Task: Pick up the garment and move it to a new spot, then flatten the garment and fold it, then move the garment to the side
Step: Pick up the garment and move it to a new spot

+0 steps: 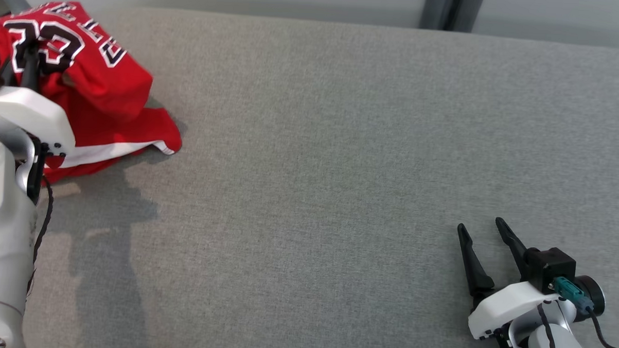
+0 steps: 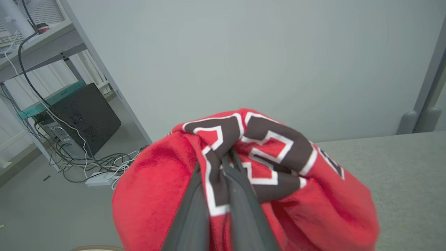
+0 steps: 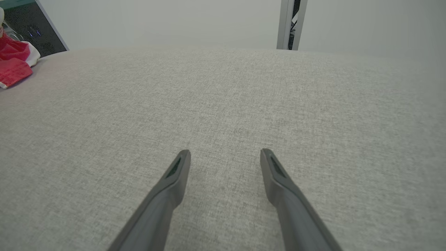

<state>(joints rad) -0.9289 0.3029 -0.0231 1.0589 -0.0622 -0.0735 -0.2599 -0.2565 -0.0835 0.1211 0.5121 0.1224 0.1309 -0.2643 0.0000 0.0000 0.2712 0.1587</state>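
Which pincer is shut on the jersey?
The left pincer, clamping the jersey at its number; the right pincer is open above the table.

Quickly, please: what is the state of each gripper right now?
Left gripper: closed, pinching a fold of the red garment.
Right gripper: open, holding nothing.

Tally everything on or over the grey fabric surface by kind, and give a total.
red garment: 1
hands: 2 (left hand shut on the red garment, right hand open)
Total: 3
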